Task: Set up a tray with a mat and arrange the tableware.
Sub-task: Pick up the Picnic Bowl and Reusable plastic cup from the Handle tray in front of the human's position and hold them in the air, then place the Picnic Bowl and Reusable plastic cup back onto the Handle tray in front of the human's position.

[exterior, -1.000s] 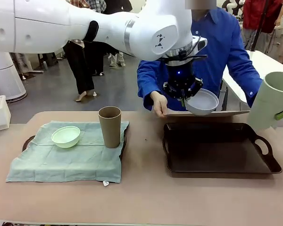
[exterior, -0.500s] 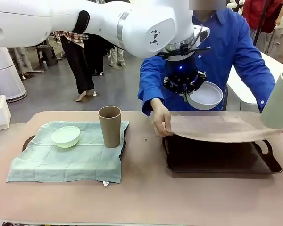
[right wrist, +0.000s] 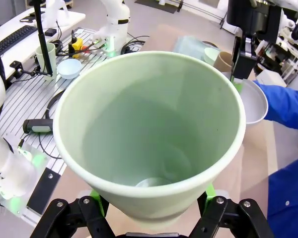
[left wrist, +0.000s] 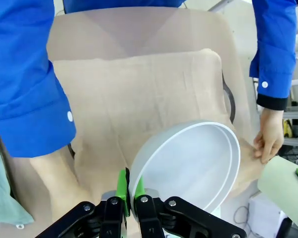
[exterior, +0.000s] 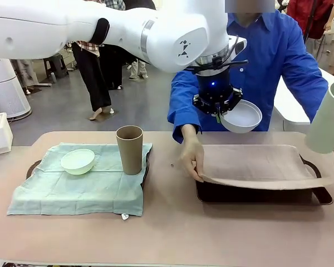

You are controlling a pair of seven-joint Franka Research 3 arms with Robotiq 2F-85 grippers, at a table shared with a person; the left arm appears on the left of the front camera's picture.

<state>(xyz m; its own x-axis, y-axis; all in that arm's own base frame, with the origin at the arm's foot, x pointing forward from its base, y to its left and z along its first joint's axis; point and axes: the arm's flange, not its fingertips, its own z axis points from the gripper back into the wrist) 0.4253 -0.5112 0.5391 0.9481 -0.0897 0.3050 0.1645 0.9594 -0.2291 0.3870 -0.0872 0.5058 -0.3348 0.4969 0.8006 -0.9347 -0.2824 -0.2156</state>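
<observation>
My left gripper (exterior: 219, 113) reaches across and hangs above the far edge of the dark tray (exterior: 256, 193), shut on the rim of the pale blue-white bowl (exterior: 241, 116). In the left wrist view the fingertips (left wrist: 123, 191) pinch that bowl (left wrist: 193, 166) above the beige mat (left wrist: 139, 94). A person's hands (exterior: 191, 157) spread this mat (exterior: 256, 164) over the tray. At the right edge my right gripper holds the pale green cup (exterior: 328, 118) in the air. The right wrist view has the right gripper (right wrist: 151, 201) shut around this cup (right wrist: 149, 129).
On the left lies a second tray under a green cloth (exterior: 78, 186), carrying a mint green bowl (exterior: 78, 161) and an upright brown cup (exterior: 129, 149). The person in a blue shirt (exterior: 267, 61) leans over the far edge. Bare table runs along the front.
The person has pulled the beige mat forward and lowered it over the dark tray. My left gripper holds the bowl almost still. The pale green cup has drifted slightly right.
</observation>
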